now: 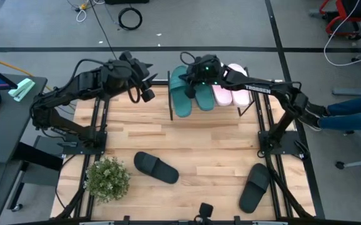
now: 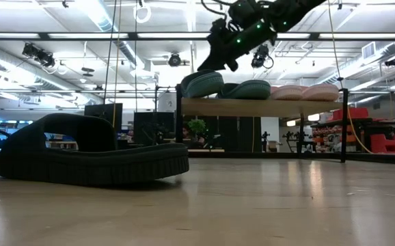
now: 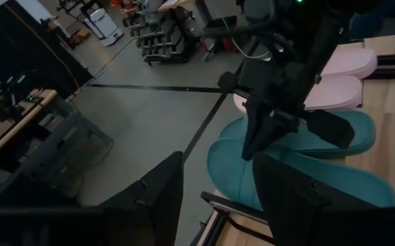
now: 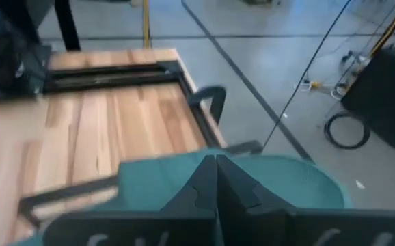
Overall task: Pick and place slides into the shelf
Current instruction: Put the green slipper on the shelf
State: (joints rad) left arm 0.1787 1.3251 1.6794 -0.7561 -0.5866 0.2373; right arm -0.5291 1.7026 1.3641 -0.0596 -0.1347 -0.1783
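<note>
The shelf point(image 2: 266, 106) stands at the table's far edge. On its plank lie two teal slides point(image 1: 182, 99) point(image 2: 203, 84) and, to their right, two pale pink slides point(image 1: 230, 89) point(image 2: 303, 91). Two black slides rest sole down on the table, one near the middle point(image 1: 155, 167) point(image 2: 88, 157) and one near the right edge point(image 1: 255, 187). My right gripper point(image 1: 195, 78) point(image 4: 216, 184) is shut and points left and slightly down over the left teal slide point(image 4: 286, 181). My left gripper point(image 1: 142, 90) point(image 3: 218, 198) hovers open, just left of the shelf. My right gripper stands with its shut fingertips point(image 2: 206, 67) at the top of the left teal slide point(image 3: 307, 178), coming from the right. I cannot tell whether they touch it or hover just over it.
A small potted plant point(image 1: 107, 178) stands at the table's near left corner. Black rails point(image 1: 99, 119) run along the table's left and right sides. Bare wood lies between the shelf and the black slides. A person's legs point(image 1: 355, 112) show beyond the right edge.
</note>
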